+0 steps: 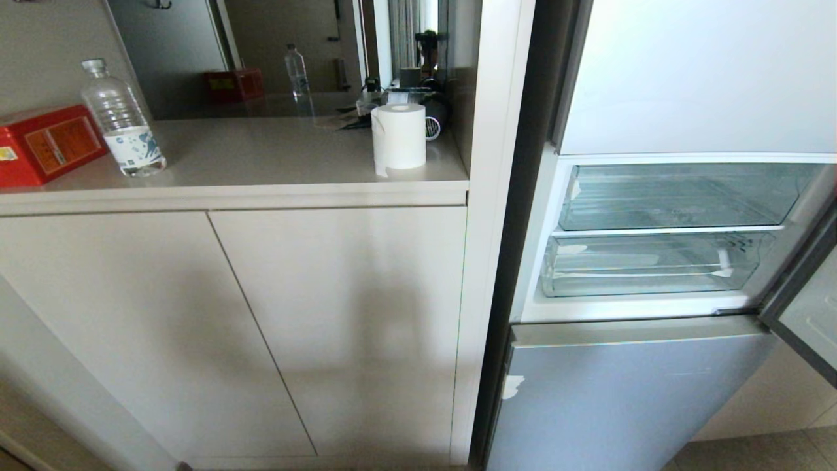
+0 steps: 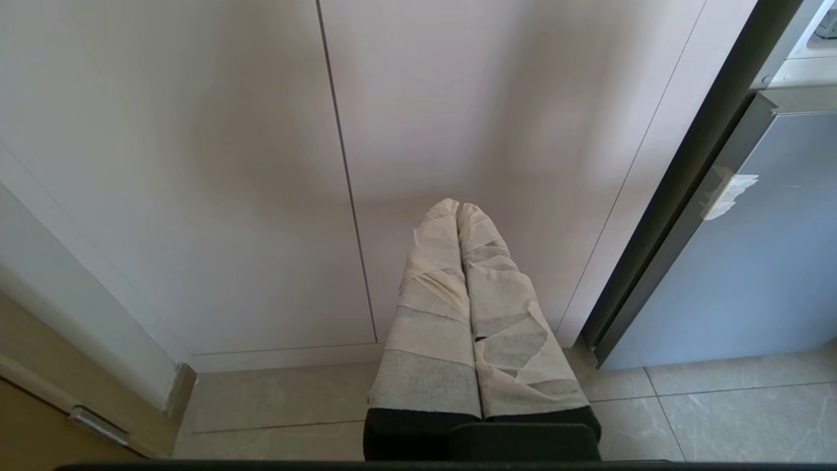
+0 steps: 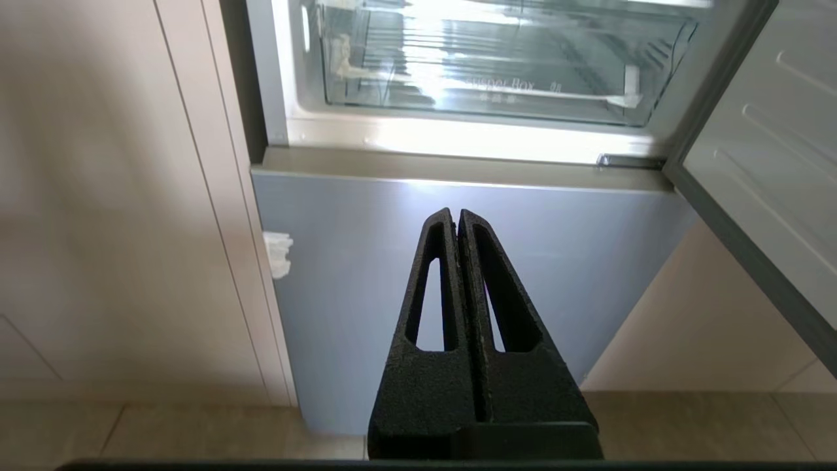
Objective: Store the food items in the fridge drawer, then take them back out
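Note:
The fridge stands open on the right, with two clear plastic drawers pushed in. The fridge drawer (image 1: 654, 265) is the lower one, under the upper clear drawer (image 1: 680, 196); both look empty. No food items show in any view. My right gripper (image 3: 456, 214) is shut on nothing and points at the blue-grey lower fridge door (image 3: 458, 196), below the fridge drawer (image 3: 497, 78). My left gripper (image 2: 458, 208), its fingers wrapped in pale tape, is shut and empty, low before the cabinet doors (image 2: 196, 163). Neither arm shows in the head view.
The open fridge door (image 1: 811, 314) juts out at the right edge. On the counter (image 1: 261, 163) to the left stand a water bottle (image 1: 124, 121), a red box (image 1: 46, 144) and a paper roll (image 1: 399, 137). Tiled floor (image 2: 719, 405) lies below.

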Motion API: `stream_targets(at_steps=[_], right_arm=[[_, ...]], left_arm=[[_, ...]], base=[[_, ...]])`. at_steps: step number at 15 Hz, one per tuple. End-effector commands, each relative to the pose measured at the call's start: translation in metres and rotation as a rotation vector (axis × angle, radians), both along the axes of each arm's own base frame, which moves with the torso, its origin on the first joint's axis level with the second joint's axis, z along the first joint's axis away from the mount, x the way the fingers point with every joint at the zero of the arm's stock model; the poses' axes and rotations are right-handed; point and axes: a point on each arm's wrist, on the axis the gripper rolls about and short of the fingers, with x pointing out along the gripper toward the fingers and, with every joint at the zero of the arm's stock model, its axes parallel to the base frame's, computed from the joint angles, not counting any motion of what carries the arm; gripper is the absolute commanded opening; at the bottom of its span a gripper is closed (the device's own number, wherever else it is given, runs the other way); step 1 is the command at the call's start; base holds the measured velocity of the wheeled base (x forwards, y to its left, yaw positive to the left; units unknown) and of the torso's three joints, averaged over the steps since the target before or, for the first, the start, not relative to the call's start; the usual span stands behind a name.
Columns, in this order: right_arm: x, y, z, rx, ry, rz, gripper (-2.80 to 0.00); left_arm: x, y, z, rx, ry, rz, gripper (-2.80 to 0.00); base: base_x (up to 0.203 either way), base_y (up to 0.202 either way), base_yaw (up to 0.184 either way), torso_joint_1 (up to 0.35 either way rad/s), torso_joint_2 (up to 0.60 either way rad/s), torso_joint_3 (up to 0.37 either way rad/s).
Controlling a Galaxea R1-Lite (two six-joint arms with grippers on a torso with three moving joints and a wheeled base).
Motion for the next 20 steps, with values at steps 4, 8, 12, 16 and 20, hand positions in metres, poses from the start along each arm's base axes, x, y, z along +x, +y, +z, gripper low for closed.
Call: stream_targets(at_steps=[4,8,12,16,20], right_arm=[[-0.0011,0.0001,-0.0003,0.017,-0.013,0.004,-2.8],[-0.001,0.0001,-0.0022,0.024,0.004,0.008,-2.8],[-0.0008,0.0002,-0.0055,0.028,0.035,0.01,-2.8],[-0.0007,0.0002,-0.0058,0.037,0.037,0.011,-2.8],[-0.0007,0.0002,-0.0057,0.045,0.037,0.01,-2.8]], left_arm=[[0.0,0.0,0.0,0.0,0.0,0.001,-2.8],[0.0,0.0,0.0,0.0,0.0,0.001,-2.8],[0.0,0.0,0.0,0.0,0.0,0.001,-2.8],[0.0,0.0,0.0,0.0,0.0,0.001,-2.8],[0.0,0.0,0.0,0.0,0.0,0.001,-2.8]], base=[[0.0,0.0,0.0,0.0,0.0,0.0],[0.001,0.001,-0.019,-0.001,0.0,-0.001],[-0.003,0.006,-0.16,0.004,0.0,0.002],[-0.001,0.007,-0.178,0.002,0.0,0.005],[0.0,0.008,-0.176,0.0,0.0,0.003]])
